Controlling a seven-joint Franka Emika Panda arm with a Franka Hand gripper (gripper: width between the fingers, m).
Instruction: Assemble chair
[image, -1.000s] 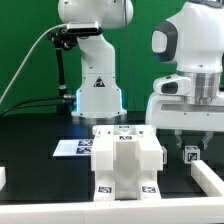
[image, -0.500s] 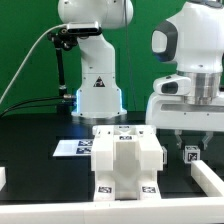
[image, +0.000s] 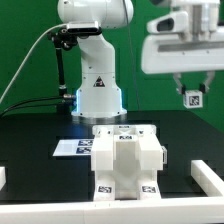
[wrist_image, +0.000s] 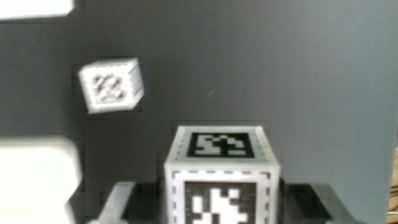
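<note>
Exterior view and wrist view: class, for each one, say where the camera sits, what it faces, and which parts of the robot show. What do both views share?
Exterior view: off the arm, low, facing the robot base across the black table; shows the arm and gripper holding a tagged chair part aloft, to the right of the assembled chair block.
Wrist view: on the wrist, looking along the fingers at the table.
Shared: the held chair part.

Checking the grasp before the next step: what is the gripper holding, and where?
The gripper holds a small white tagged chair post, clamped by its sides between the fingers, lifted clear of the table.
</note>
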